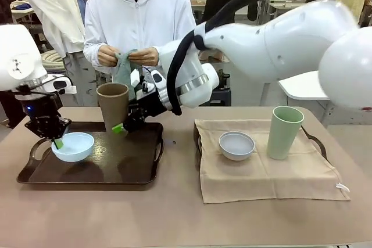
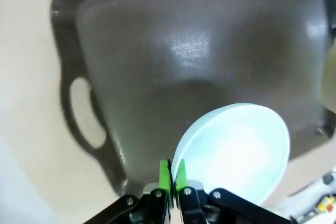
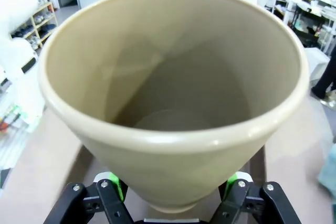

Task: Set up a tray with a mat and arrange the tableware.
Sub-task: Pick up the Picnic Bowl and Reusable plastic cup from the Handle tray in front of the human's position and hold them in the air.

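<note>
Your bench (image 1: 174,219) is a tan surface with a person in a white hoodie (image 1: 139,15) standing at its far side, both hands working a grey-green cloth (image 1: 124,65) at chest height. On your left half lies a dark tray (image 1: 116,166), bare of any mat. On your right half a beige mat (image 1: 261,172) covers a second tray, whose handle (image 1: 317,140) shows past the mat's right edge.

Look at your left pincer (image 1: 57,142): it is nipped shut on the rim of the pale blue bowl (image 1: 73,146), with the green pads pressed on either side of the rim's near-left edge. In the left wrist view the same pads (image 2: 166,177) meet over the bowl's edge, and the rest of the bowl (image 2: 236,150) spreads away to the right over the tray floor (image 2: 184,61). Whether the bowl rests on the tray or hangs just above it, you cannot tell.

Your right pincer (image 1: 122,127) reaches across the middle and grips the tan-brown tumbler (image 1: 113,105) low on its body, upright at the dark tray's far edge. In the right wrist view its fingers (image 3: 113,190) straddle the tumbler's base (image 3: 173,108), jaws spread wide around it.

On the mat, the white-grey bowl (image 1: 236,145) sits just left of the pale green tumbler (image 1: 284,132), the two apart.
</note>
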Controlling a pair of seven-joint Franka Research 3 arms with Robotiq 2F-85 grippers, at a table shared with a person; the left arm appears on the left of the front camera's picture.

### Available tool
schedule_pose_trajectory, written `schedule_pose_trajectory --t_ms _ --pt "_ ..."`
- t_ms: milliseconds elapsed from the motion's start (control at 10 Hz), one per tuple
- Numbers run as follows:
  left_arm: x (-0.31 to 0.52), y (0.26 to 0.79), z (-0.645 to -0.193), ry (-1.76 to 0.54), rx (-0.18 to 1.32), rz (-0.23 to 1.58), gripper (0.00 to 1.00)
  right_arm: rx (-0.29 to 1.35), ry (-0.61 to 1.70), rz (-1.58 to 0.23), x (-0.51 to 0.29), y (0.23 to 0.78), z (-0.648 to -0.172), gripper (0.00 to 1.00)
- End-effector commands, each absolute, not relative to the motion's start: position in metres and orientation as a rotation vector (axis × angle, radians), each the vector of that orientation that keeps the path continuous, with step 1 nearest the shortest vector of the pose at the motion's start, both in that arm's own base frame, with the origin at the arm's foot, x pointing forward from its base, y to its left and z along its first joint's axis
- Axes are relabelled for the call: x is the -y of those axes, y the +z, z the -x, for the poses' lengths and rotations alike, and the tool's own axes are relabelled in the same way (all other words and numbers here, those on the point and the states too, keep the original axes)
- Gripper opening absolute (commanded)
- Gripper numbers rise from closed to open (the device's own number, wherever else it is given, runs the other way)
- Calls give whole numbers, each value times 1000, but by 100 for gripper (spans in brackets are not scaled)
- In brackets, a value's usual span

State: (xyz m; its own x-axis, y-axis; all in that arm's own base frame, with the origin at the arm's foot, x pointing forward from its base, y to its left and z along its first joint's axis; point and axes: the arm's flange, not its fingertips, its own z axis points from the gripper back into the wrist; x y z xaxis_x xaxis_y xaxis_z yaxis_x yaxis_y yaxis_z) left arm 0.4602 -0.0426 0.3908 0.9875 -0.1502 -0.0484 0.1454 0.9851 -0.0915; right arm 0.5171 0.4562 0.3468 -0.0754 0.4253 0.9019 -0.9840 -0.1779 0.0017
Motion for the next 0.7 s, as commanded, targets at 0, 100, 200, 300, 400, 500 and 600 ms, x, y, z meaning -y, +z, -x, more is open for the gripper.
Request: schedule_pose_trajectory --t_ms 0,100,200,300,400,500,600 --pt "33 454 -425 -103 -3 85 0 791 1515 -906 -438 390 -475 62" --pt "32 490 -403 -90 37 95 0 751 1489 -871 -435 411 -461 62" --pt "31 507 -394 -92 59 108 0 730 1476 -843 -432 425 -452 62" --pt "30 530 -382 -90 76 106 0 726 1466 -829 -430 437 -444 62" --pt "29 546 -369 -78 91 105 0 718 1460 -833 -430 449 -432 62" --pt "30 555 -362 -68 101 108 0 717 1458 -827 -429 455 -427 62" --pt "30 554 -365 -60 92 109 0 693 1497 -805 -426 452 -429 62"
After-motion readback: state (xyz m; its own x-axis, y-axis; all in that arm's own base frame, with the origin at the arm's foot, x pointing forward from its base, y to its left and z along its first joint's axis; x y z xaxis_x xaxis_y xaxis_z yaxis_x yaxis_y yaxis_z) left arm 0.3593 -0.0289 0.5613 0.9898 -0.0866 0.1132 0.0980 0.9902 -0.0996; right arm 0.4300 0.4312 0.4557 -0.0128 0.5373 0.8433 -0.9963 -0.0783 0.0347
